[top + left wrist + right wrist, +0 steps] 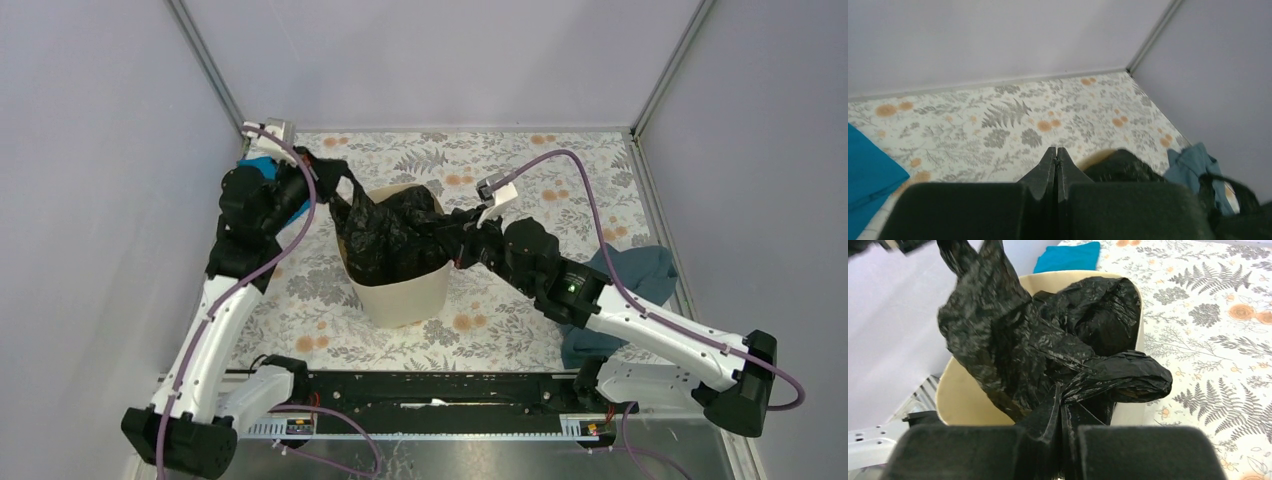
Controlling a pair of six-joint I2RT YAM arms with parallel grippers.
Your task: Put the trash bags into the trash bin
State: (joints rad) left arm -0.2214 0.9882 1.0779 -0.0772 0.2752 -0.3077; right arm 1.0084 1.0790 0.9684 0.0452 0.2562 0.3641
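Half the trash bag (390, 235) is in the trash bin (400, 295), rest hangs out; left gripper (333, 172) pinches a corner above its left rim, right gripper (1060, 402) pinches folds at its right

the floral bench (520, 165) carries the beige trash bin (405, 295) at its middle, a bright blue cloth (262, 166) far left, and a blue-grey cloth (640, 270) at the right edge.

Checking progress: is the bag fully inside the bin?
Partly in. Most of the bag fills the bin, but one end rises above it and the right gripper pinches another.
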